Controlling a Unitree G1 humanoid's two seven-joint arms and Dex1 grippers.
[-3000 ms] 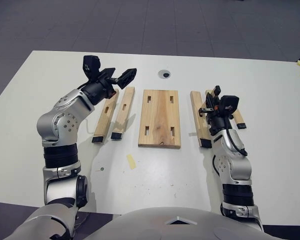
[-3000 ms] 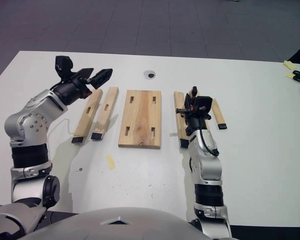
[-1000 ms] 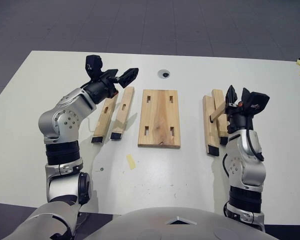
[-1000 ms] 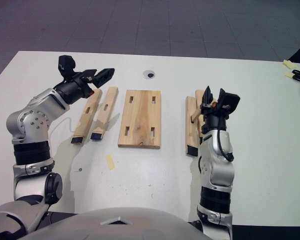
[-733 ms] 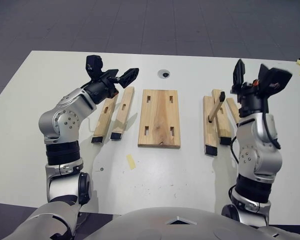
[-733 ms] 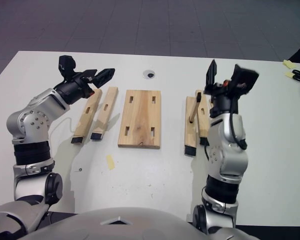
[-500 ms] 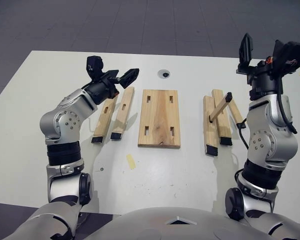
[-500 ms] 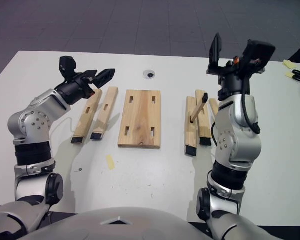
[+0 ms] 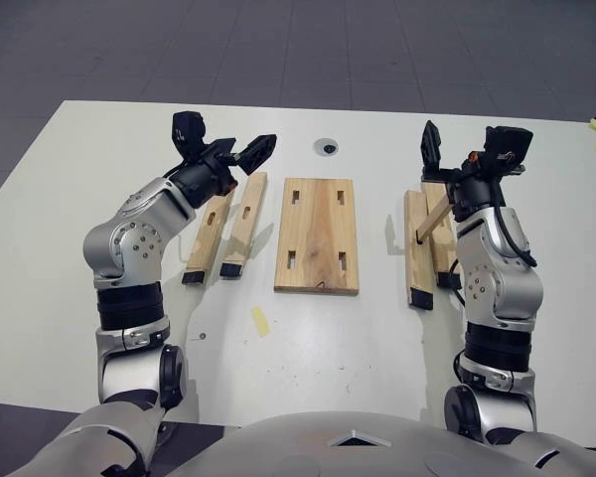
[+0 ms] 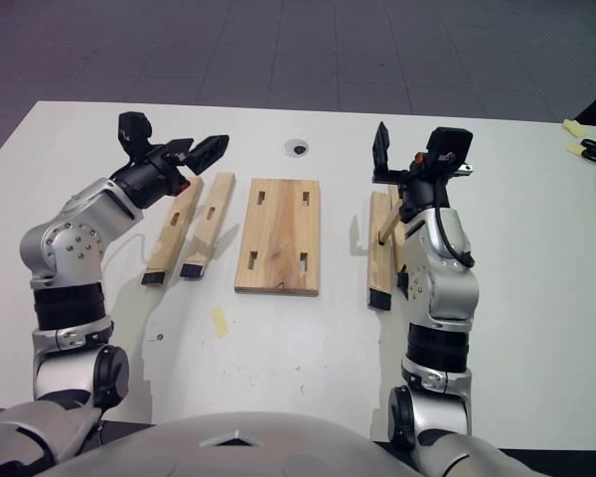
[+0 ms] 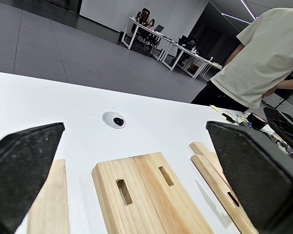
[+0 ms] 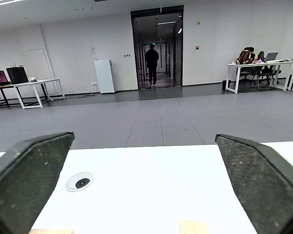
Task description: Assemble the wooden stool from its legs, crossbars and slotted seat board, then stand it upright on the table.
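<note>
1. The right gripper (image 9: 465, 154), fingers spread wide and empty, has let go and risen above the parts right of the slotted seat board (image 9: 318, 234).
2. The left gripper (image 9: 223, 139), equally spread, still hovers over the two legs (image 9: 209, 234) left of the board.
3. The board lies flat on the bench (image 9: 70, 229), unmoved.
4. Right of it, a crossbar (image 9: 433, 221) now leans out of one leg (image 9: 414, 253), so the first joint looks started.
</note>
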